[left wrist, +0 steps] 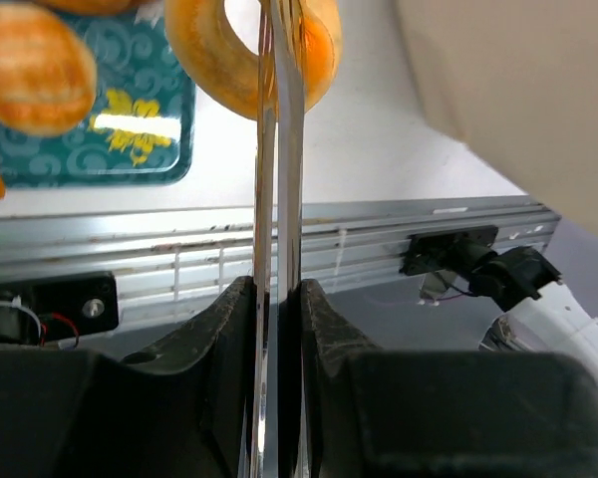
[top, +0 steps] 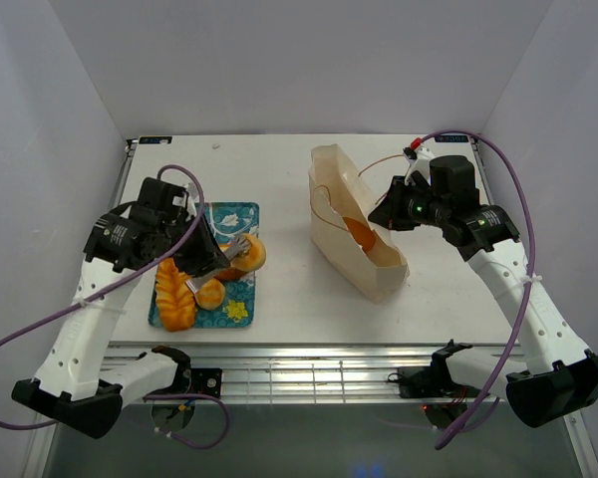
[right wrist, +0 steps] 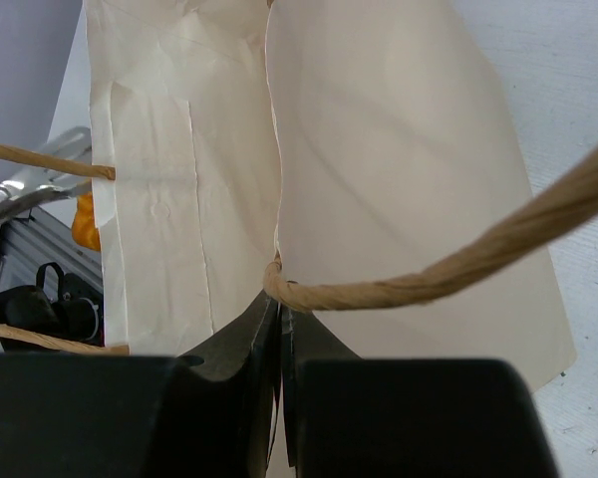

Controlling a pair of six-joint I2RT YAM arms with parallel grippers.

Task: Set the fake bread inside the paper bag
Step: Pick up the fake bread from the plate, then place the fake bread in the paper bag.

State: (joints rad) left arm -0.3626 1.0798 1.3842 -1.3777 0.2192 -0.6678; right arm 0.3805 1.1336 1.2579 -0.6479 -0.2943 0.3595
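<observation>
My left gripper is shut on metal tongs that hold a glossy ring bagel at the right edge of the teal tray. A braided loaf and a small bun lie on the tray. The pale paper bag stands tilted mid-table with its mouth open, and one orange pastry shows inside. My right gripper is shut on the bag's rim where the cord handle joins. The bag's side also shows in the left wrist view.
A ridged aluminium rail runs along the table's near edge. White walls close in the table at left, right and back. Purple cables loop from both arms.
</observation>
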